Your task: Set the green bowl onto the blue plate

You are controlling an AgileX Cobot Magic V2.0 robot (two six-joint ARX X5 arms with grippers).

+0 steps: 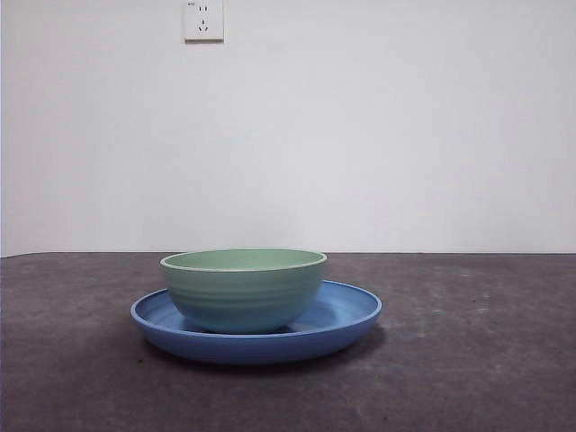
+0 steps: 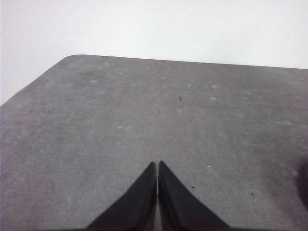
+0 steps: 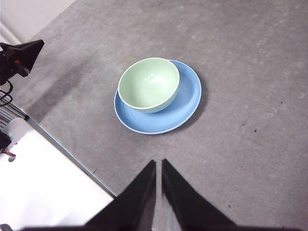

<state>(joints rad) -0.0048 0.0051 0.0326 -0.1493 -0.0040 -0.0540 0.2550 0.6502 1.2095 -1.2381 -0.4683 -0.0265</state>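
we see the green bowl (image 1: 243,288) sitting upright inside the blue plate (image 1: 346,319) on the grey desk (image 1: 477,360), off-centre so that it rests toward one side of the plate and a wider crescent of blue shows on the other side. the bowl looks empty. our right gripper (image 3: 158,166) hangs above the desk, well apart from the plate, its jaws pressed nearly together and holding nothing. our left gripper (image 2: 157,167) hovers over bare desk near a rounded corner, jaws likewise closed on nothing. a white wall socket (image 1: 203,20) sits high on the wall behind.
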